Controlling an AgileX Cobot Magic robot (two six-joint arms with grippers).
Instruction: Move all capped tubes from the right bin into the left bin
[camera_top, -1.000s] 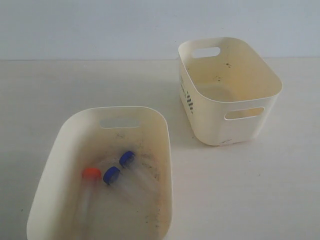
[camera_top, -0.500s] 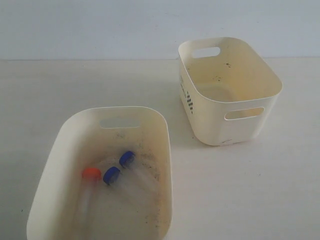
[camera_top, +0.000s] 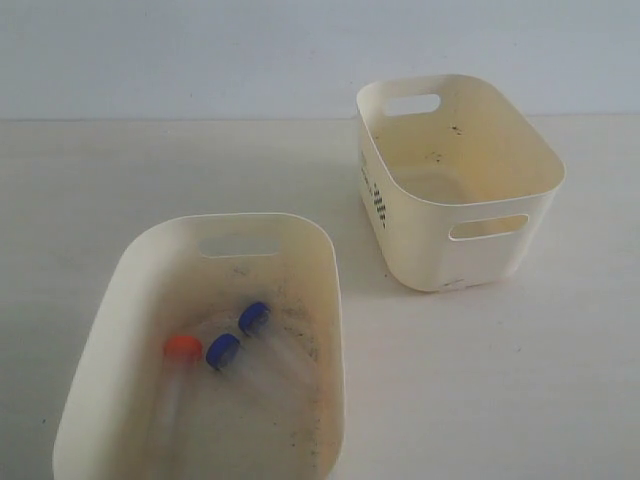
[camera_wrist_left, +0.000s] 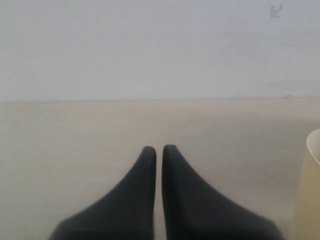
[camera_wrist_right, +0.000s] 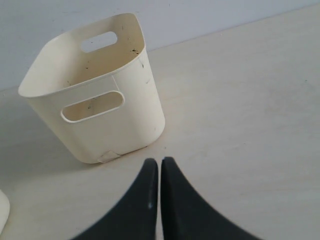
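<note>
The left bin (camera_top: 330, 300), its floor speckled black, holds three capped tubes in the exterior view: one with an orange cap (camera_top: 182, 347) and two with blue caps (camera_top: 222, 350) (camera_top: 254, 317). The right bin (camera_top: 530, 195), cream with dark printed lettering, stands behind it; no tube shows on the part of its inside that I can see. The right wrist view shows the same right bin (camera_wrist_right: 130, 125) beyond my right gripper (camera_wrist_right: 160, 162), which is shut on nothing. My left gripper (camera_wrist_left: 158, 149) is shut and empty over bare table. Neither gripper appears in the exterior view. A fourth tube is not visible.
A pale wall rises behind the cream table (camera_top: 480, 380). A cream bin edge (camera_wrist_left: 312, 190) shows at the side of the left wrist view, and another rim corner (camera_wrist_right: 2, 210) at the edge of the right wrist view.
</note>
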